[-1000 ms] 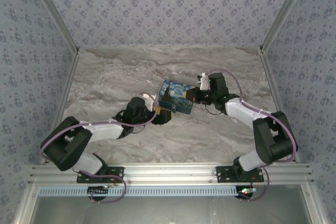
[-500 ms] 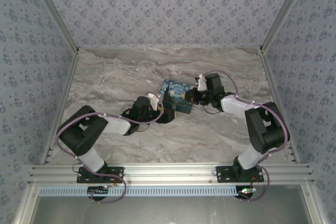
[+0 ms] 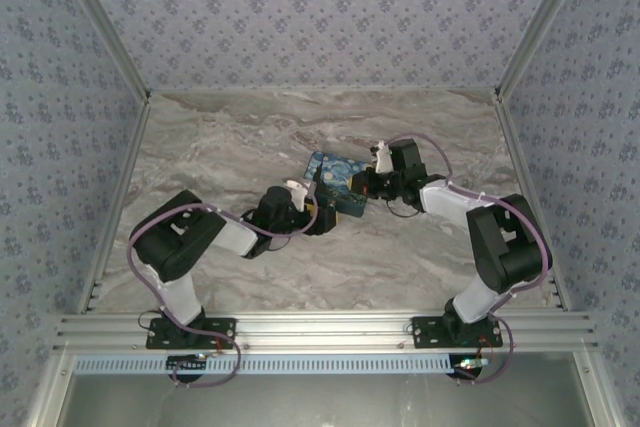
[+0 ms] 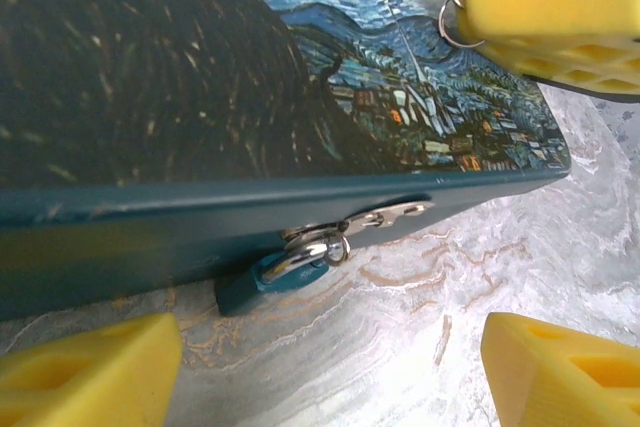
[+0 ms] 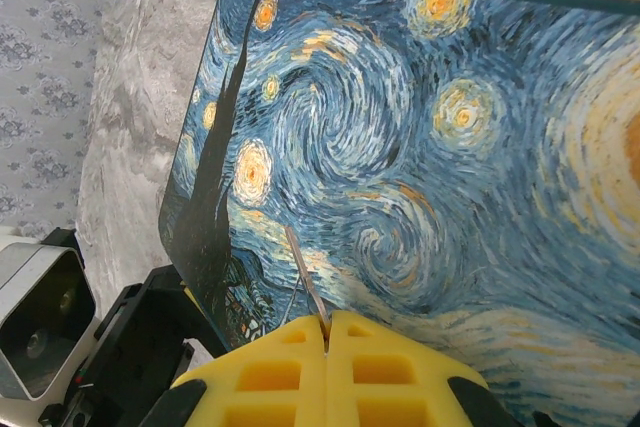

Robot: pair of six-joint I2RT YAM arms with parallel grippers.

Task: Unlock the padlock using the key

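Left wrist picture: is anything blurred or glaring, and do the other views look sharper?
Left wrist view: the shackle of the padlock glints, and the near yellow pads look soft. Right wrist view: the box print is crisp, the key a thin sliver. Top external view: even light, only soft shadows.

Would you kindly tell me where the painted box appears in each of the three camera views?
Top external: painted box at the picture's middle.
Left wrist: painted box across the upper left and middle, hasp side toward the camera.
Right wrist: painted box, its lid spanning most of the picture.
Shared landmark: right gripper, yellow pads shut on the key over the lid.
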